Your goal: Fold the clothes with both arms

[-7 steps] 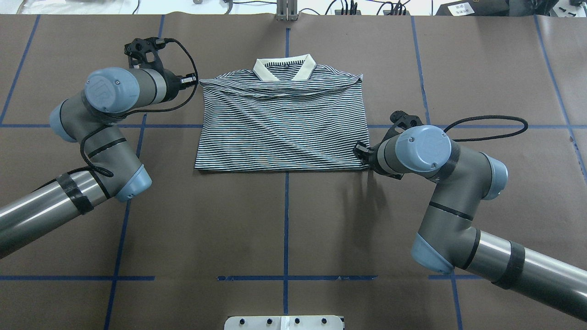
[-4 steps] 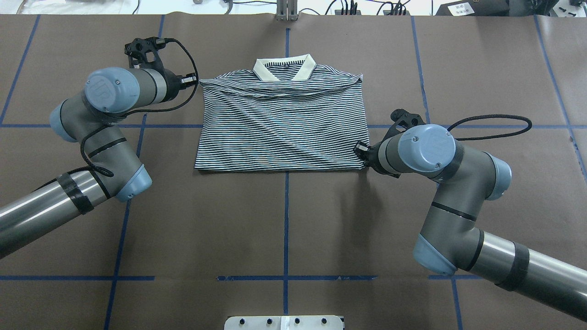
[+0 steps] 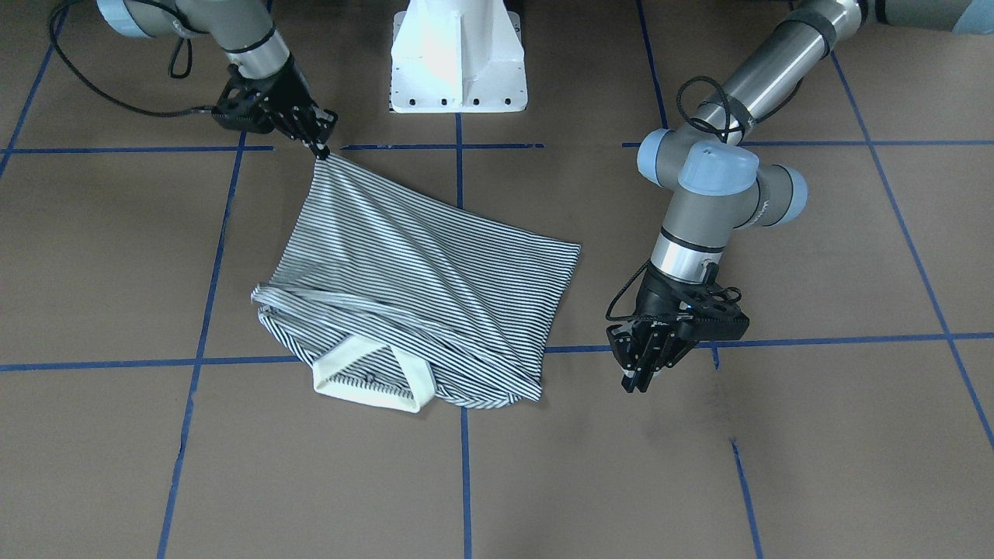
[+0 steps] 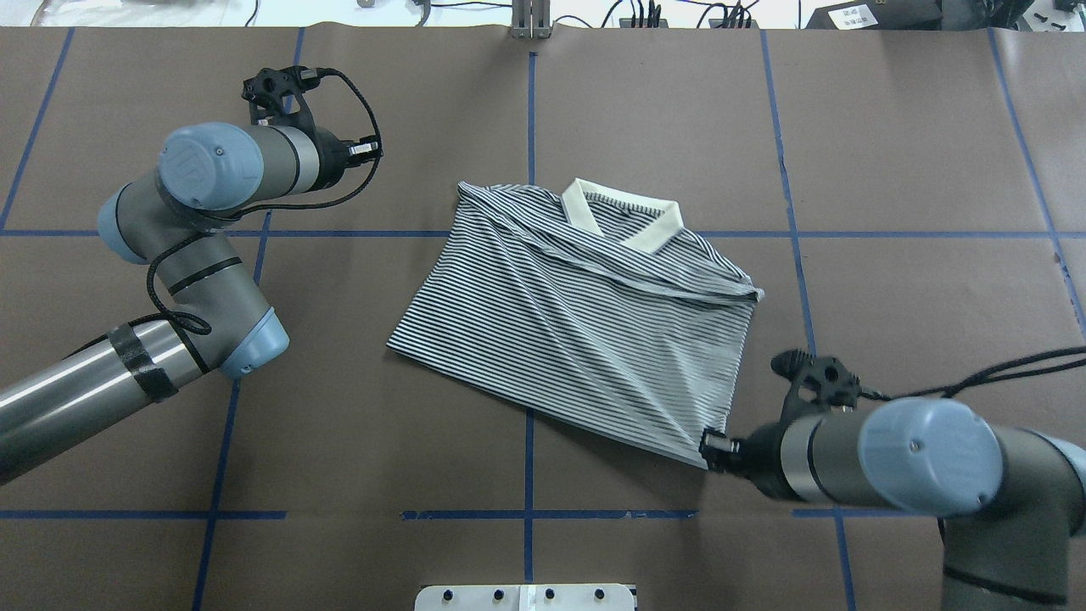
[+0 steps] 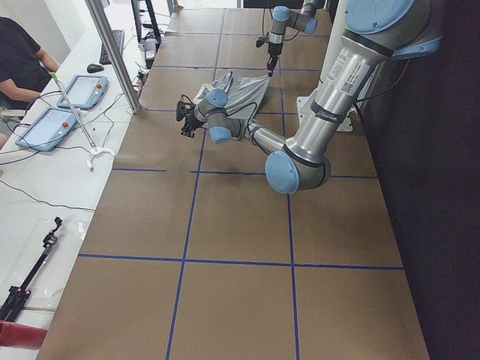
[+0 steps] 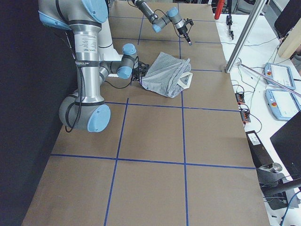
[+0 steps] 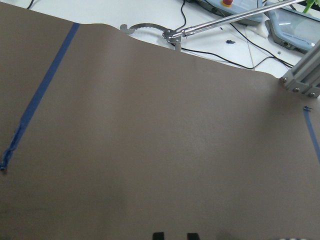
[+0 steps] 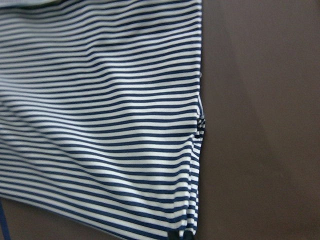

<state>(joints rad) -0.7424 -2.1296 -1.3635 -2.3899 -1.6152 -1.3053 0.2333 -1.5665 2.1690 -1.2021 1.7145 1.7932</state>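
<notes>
**Striped shirt skewed on the table, one hem corner held.**

Nearest the robot, the black two-finger right gripper [image 4: 711, 448] is pinched tight on the near right hem corner of the navy-and-white striped polo shirt [image 4: 577, 331], which lies on the brown table with blue tape lines [image 4: 339, 441]. The hem-to-collar axis leans far and rightward, with the cream collar [image 4: 624, 222] far-right. A second ago the shirt lay square and farther off, with the left gripper at its shoulder. Now the black two-finger left gripper [image 4: 376, 150] is narrowly parted, empty and well apart.

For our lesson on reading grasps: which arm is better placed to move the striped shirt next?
Right. Its hand pinches the shirt's near corner, with the cloth drawn taut toward it. The left hand hangs over the table, apart from the shirt, holding nothing.
</notes>
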